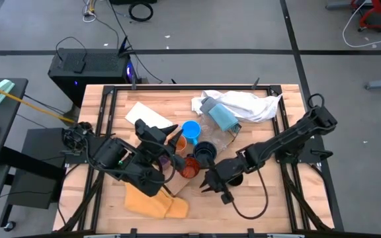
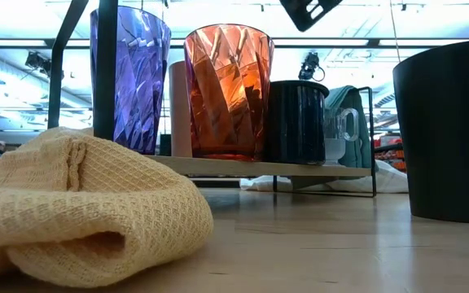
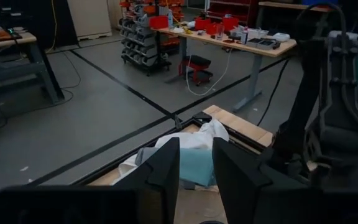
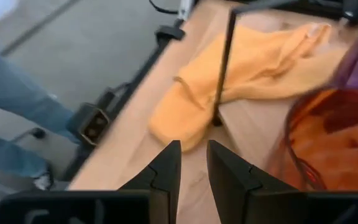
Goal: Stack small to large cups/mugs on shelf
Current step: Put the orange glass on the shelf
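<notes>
On the left of the wooden bench (image 1: 256, 198), the left arm reaches in and its hand (image 3: 194, 177) sits above the near end of the shelf (image 1: 152, 119), fingers (image 3: 163, 177) a narrow gap apart with nothing between them. A yellow cloth (image 2: 80, 207) lies crumpled on the bench at the front, just beside the shelf's near end. The shelf, a pale wooden board, runs diagonally from the back right toward the front centre.

In the low view, cups stand in a row on the shelf: a purple tumbler (image 2: 130, 77), then a red-orange tumbler (image 2: 228, 89) close beside it, then a dark cup (image 2: 296, 120). Seen from above, a blue mug (image 1: 190, 129) stands near the middle of the bench on the shelf.

A large black cup (image 2: 448, 130) stands on the bench itself, off the shelf, to the right. The right arm comes in from the right, and its hand (image 4: 192, 171) hovers near the red-orange tumbler, fingers slightly parted and holding nothing. At the back right lies a white cloth (image 1: 247, 104) with a teal one (image 1: 222, 116) beside it.
</notes>
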